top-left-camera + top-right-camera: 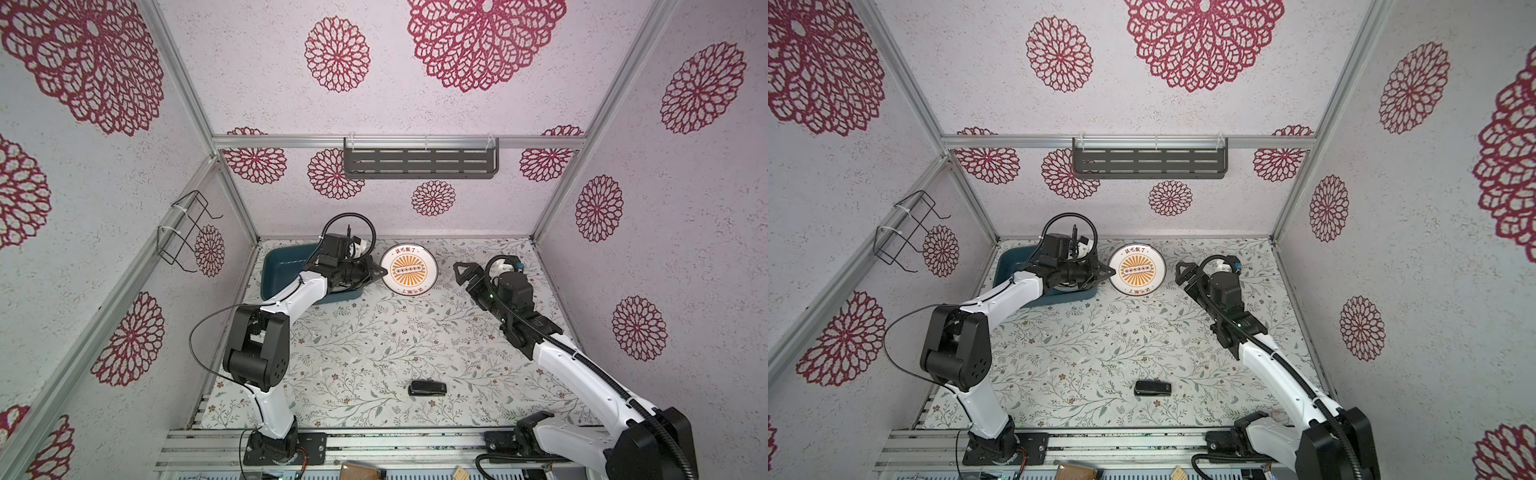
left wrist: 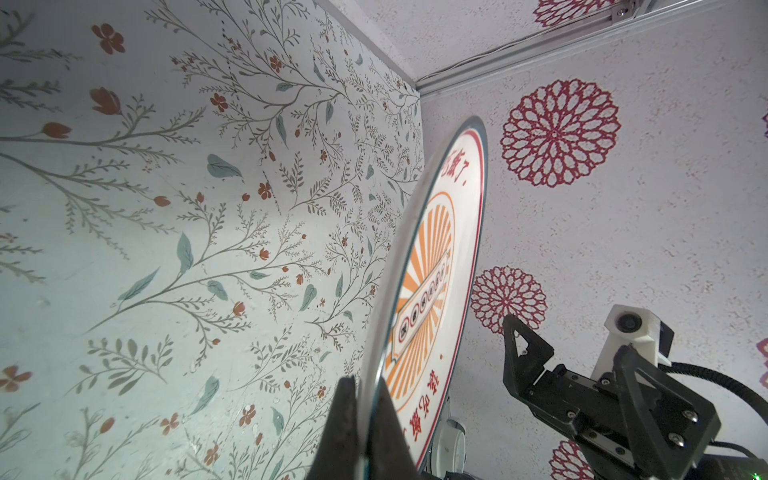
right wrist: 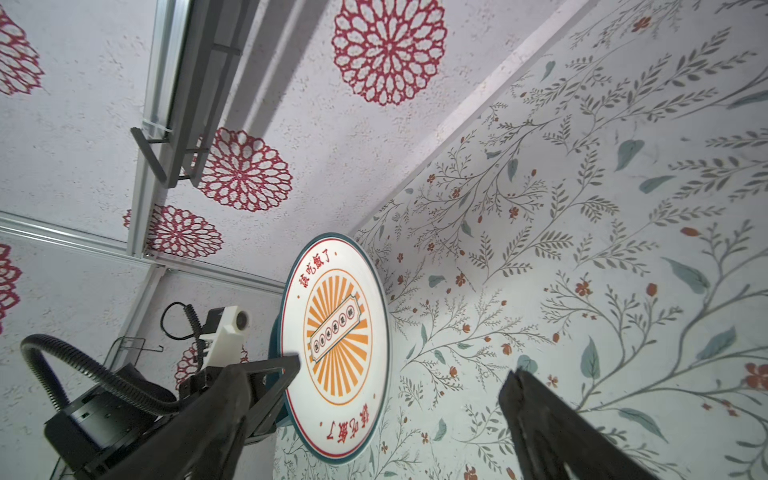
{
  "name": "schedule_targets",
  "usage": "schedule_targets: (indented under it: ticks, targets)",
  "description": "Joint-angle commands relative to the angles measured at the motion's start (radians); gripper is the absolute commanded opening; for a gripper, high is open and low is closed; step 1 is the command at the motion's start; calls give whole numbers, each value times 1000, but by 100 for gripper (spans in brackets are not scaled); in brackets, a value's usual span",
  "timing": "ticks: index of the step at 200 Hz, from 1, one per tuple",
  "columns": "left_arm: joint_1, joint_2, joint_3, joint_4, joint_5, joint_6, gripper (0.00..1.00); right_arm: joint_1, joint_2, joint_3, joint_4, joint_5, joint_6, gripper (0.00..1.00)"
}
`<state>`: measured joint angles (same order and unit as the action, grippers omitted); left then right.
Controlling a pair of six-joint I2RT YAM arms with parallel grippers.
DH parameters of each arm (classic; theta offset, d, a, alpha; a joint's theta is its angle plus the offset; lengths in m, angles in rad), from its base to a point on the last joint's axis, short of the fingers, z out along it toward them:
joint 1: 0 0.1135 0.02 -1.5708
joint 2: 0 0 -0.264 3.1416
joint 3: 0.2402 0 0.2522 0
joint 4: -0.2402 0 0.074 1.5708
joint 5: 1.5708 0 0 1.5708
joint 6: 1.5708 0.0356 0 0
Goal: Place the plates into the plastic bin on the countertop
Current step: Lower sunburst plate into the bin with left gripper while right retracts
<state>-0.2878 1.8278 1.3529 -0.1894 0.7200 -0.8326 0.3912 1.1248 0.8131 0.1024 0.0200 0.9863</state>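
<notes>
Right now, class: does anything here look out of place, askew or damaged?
Yes: a small black object lies alone near the front edge of the countertop. It is no plate, and what it is I cannot tell. The plate pinched by its rim in the left gripper looks whole; nothing is spilled.

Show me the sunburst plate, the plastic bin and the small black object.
sunburst plate (image 1: 408,270): in a top view, orange centre.
plastic bin (image 1: 282,270): in a top view, bare inner left part.
small black object (image 1: 427,388): in a top view, its middle.
</notes>
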Motion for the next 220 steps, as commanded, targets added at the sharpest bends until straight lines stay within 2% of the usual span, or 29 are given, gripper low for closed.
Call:
schedule_targets:
  ticks: [1, 58, 113, 157, 220]
  targets:
    - [40, -2, 14, 104, 40, -33, 0, -3, 12, 69, -6, 51, -47, 99]
    - [177, -31, -36, 134, 29, -54, 0, -2, 168, 207, 15, 56, -85, 99]
    - [336, -10, -5, 51, 11, 2, 0, -2, 316, 336, 49, 43, -100, 99]
    - [395, 70, 83, -45, -34, 74, 0, -2, 408, 429, 71, 29, -103, 99]
    - [490, 126, 95, -116, -45, 139, 0, -2, 504, 525, 51, 21, -91, 99]
